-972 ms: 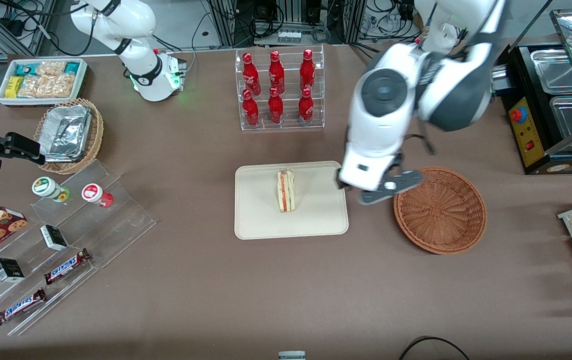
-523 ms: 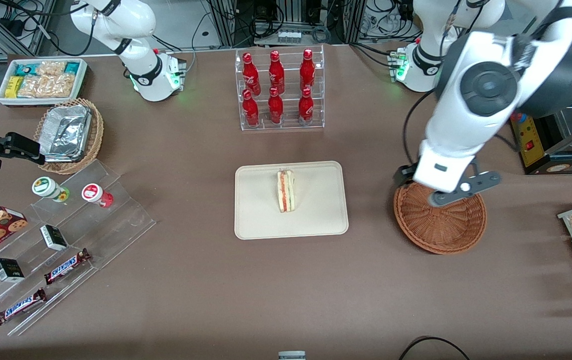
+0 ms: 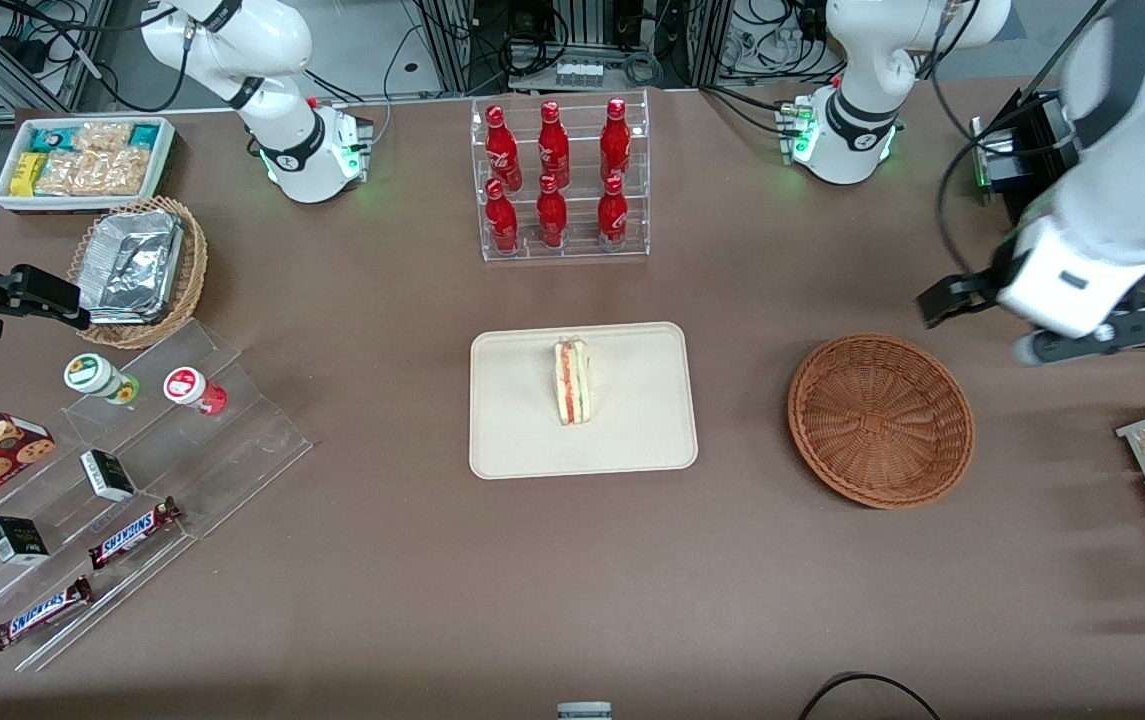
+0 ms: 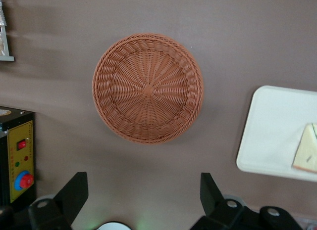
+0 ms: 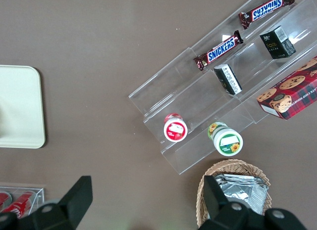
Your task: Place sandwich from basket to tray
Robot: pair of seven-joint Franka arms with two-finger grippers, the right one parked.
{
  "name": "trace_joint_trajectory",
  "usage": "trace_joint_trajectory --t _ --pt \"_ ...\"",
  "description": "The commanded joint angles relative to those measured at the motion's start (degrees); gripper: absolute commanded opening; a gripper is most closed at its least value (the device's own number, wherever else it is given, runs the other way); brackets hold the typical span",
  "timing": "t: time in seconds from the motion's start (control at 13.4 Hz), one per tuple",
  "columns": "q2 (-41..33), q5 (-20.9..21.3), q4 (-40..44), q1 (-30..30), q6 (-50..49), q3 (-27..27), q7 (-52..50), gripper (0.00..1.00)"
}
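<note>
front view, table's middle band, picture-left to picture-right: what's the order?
Foil-tray basket → tray with the sandwich on it → basket, nothing in it → claw, raised at the working arm's end, fingers spread wide in the wrist view.

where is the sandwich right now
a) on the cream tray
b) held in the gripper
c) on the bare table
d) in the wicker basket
a: the sandwich lies on the tray, the basket is empty, and the open gripper hangs above the table near the basket, holding nothing.
</note>
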Motion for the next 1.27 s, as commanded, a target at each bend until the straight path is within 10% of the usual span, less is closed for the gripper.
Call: trace_joint_trajectory --t 0.0,1.2 --pt "-2.4 -1.8 -1.4 3.1 -1.7 -0.7 6.4 1.00" --pt "-4.3 -1.8 1.4 1.9 -5.4 2.3 18.2 1.00"
